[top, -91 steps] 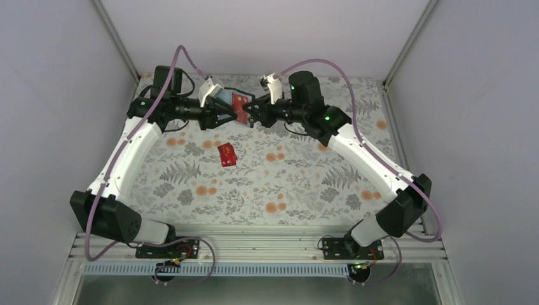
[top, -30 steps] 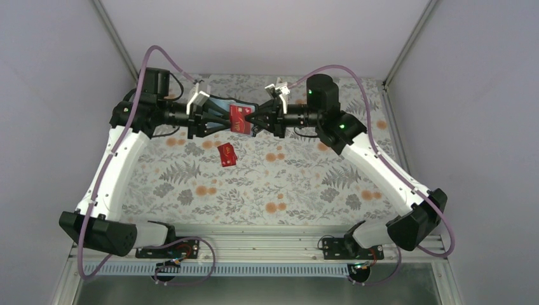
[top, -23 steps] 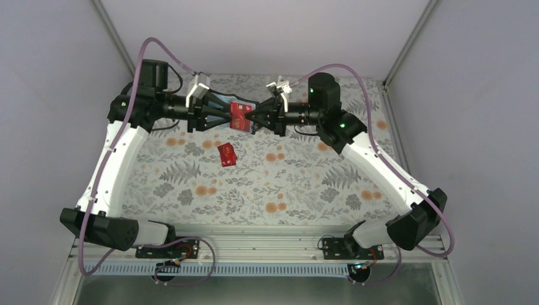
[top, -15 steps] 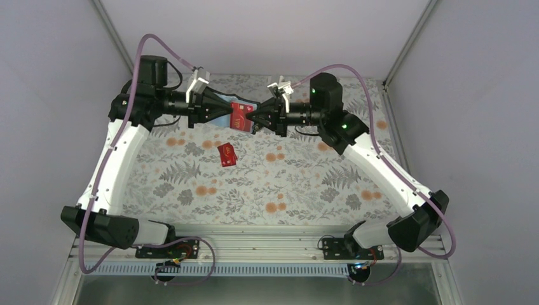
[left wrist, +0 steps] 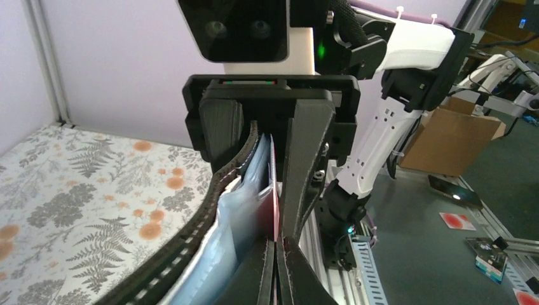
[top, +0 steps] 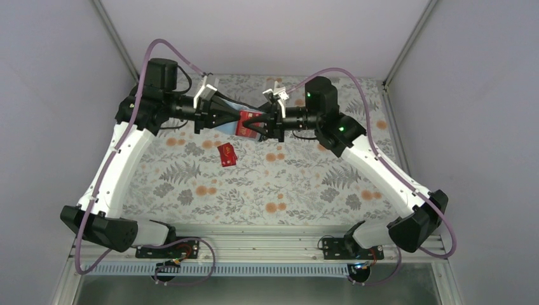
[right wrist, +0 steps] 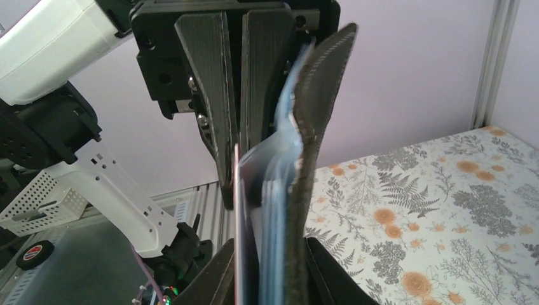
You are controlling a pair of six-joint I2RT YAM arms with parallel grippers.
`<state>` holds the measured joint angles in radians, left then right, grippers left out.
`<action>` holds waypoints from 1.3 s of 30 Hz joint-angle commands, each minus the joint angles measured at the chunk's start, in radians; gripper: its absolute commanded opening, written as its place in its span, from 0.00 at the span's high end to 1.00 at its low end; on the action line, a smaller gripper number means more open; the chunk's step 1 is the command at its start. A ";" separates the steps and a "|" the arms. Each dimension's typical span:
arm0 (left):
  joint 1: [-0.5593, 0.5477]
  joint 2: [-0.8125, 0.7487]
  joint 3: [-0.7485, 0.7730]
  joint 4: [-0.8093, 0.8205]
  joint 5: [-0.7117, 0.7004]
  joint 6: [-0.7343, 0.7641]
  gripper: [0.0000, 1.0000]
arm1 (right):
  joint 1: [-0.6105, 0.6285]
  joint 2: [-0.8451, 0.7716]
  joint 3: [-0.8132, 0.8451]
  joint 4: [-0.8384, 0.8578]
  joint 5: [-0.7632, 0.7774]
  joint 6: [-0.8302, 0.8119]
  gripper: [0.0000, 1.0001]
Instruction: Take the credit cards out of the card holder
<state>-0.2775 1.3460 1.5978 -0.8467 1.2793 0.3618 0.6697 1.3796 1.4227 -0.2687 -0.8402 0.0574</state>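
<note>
Extracting credit card (top: 246, 124) from card holder (right wrist: 321, 114), both aloft over the far tabletop (top: 305, 184): left gripper (top: 236, 118) pinched shut on card edge, right gripper (right wrist: 270, 248) straddling holder, clamp indeterminable; next, holder needs firm hold, card drawn clear.

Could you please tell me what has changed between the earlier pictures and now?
The left pincer, partly open a second ago, has shut, seemingly on the red card sticking out of the card holder. The right pincer, pinched shut until then, has parted slightly and now straddles holder and card. The loose red card stayed where it lay, and the holder is still held up between the two arms.
</note>
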 commanded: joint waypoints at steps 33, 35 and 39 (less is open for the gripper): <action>0.121 -0.036 -0.016 -0.123 -0.014 0.172 0.98 | -0.033 -0.063 -0.068 -0.041 -0.047 -0.063 0.96; 0.092 -0.056 -0.063 -0.096 -0.013 0.179 0.98 | -0.033 -0.062 -0.069 -0.031 -0.069 -0.060 0.96; 0.063 -0.056 -0.076 -0.097 -0.021 0.187 0.77 | -0.034 -0.055 -0.058 -0.030 -0.071 -0.062 0.96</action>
<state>-0.1921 1.3022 1.5322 -0.9447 1.2514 0.5102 0.6403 1.3441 1.3521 -0.3149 -0.8711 0.0067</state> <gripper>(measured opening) 0.157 0.078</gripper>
